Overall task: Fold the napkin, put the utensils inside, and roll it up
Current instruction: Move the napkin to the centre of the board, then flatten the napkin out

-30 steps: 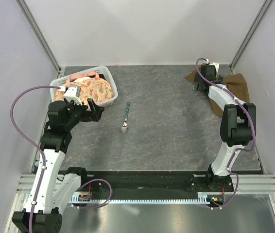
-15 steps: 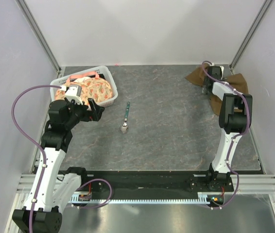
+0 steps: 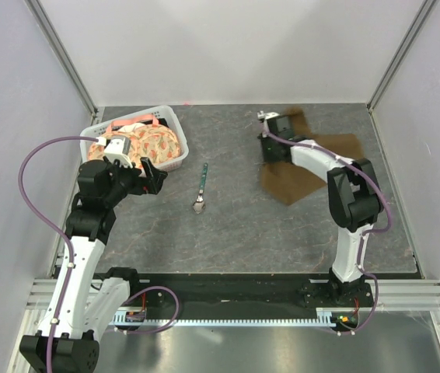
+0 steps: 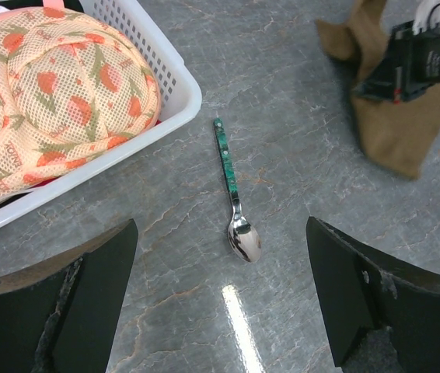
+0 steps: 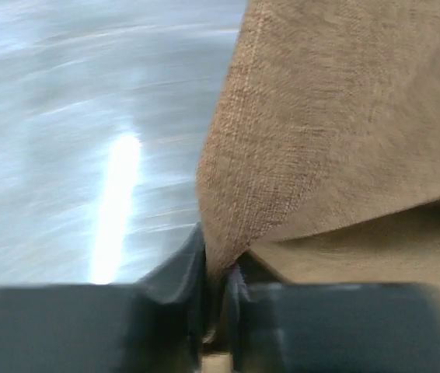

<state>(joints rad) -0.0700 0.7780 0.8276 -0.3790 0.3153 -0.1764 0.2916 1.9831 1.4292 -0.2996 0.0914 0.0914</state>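
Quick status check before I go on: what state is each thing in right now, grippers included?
napkin: rumpled on the table, one edge pinched, not rolled.
spoon: lying flat on the bare table, apart from the napkin, ungrasped.
basket: upright, holding a patterned fabric bag.
left gripper: open, empty, above the spoon.
right gripper: shut on the napkin's edge.

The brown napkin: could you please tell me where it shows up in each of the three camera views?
Top external: the napkin lies right of centre, in the upper half of the picture.
Left wrist: the napkin sits in the upper right corner.
Right wrist: the napkin fills the right side, seen close up.
Shared landmark: the right end effector, shut on the napkin's edge, shows in all three views.
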